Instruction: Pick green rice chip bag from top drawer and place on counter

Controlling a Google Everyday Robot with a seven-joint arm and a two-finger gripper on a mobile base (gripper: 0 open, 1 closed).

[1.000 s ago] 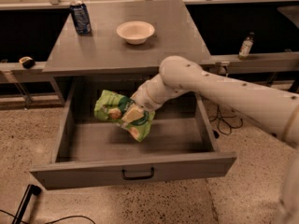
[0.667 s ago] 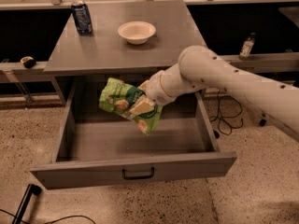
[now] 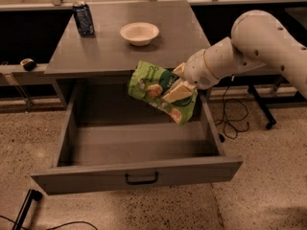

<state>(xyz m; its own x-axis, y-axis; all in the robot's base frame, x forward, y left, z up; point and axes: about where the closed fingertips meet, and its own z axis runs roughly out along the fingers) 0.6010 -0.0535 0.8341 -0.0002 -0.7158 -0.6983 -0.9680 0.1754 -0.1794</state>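
Checking the grip first, one of us asked: what did we have in the gripper (image 3: pixel 176 93)?

The other answered: we had it closed on the green rice chip bag (image 3: pixel 146 83), with one cream finger pressed flat across the bag's front. The bag hung in the air over the open top drawer (image 3: pixel 139 175), touching none of its walls. Its top overlapped the counter's front edge in our view.

And which way did the counter (image 3: pixel 110 54) lie from there?

Up and away from the camera. The bag's long axis ran slantwise, its upper end toward the can's side and its lower end under the wrist, so most of the bag stuck out to that side of the gripper. We judged the coming move needed a lift over the edge and then a reach inward, stopping short of the bowl (image 3: pixel 139 32) and well apart from the can (image 3: pixel 84 18).

What could we not make out?

The second finger sat behind the bag, so we could only suppose it pinched from the back. We could not read the bag's lettering, and the arm ran off the right border.
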